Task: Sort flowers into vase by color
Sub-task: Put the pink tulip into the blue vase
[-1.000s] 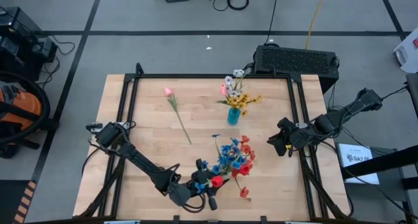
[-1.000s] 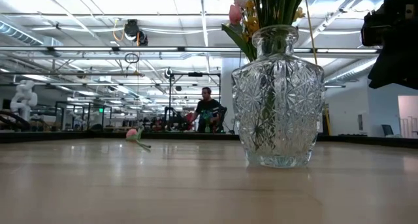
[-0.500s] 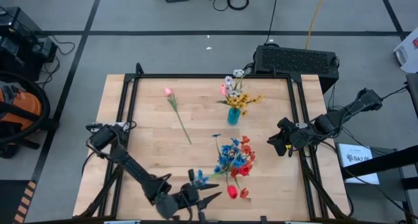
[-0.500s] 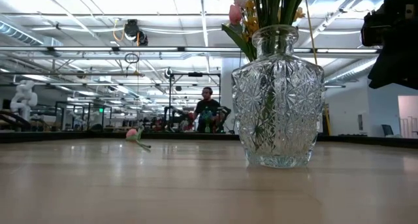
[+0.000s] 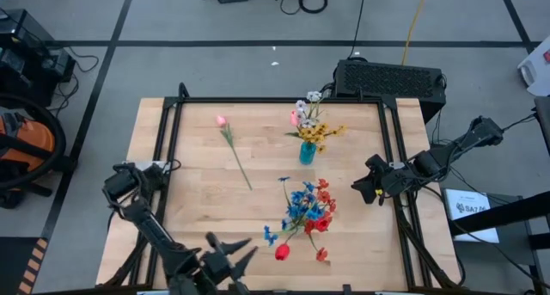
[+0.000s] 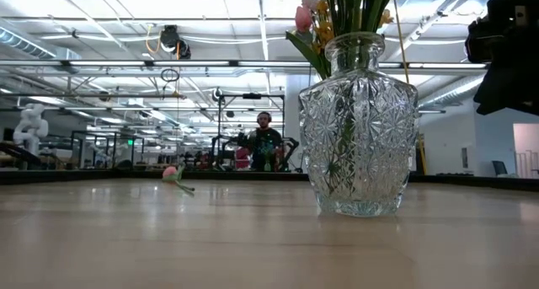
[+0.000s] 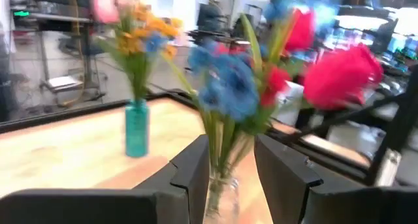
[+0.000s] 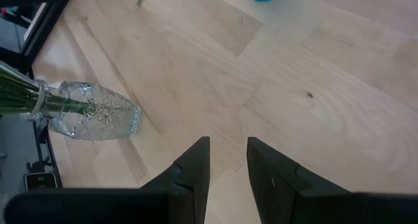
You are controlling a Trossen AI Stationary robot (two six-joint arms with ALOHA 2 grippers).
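A clear cut-glass vase (image 6: 358,129) stands at the table's near middle and holds blue sprays (image 5: 301,205) and red blooms (image 5: 322,211). A red tulip (image 5: 281,252) leans out of it toward the near edge. A small teal vase (image 5: 307,153) farther back holds yellow, pink and white flowers. A pink tulip (image 5: 222,120) lies flat on the table at the far left. My left gripper (image 5: 245,250) is open at the near edge, left of the red tulip and level, pointing at the glass vase (image 7: 222,198). My right gripper (image 5: 359,189) waits open at the right edge.
A red bloom (image 5: 320,255) hangs out of the glass vase near the front, right of the red tulip. A black frame (image 5: 172,132) runs around the tabletop. Bare wood lies between the pink tulip's stem and the glass vase.
My left gripper has drawn back from the flowers in the glass vase, toward the table's left along the near edge, swinging round as it went. The red tulip's head has swayed near the front edge, and the blue sprays beside it have shifted a little.
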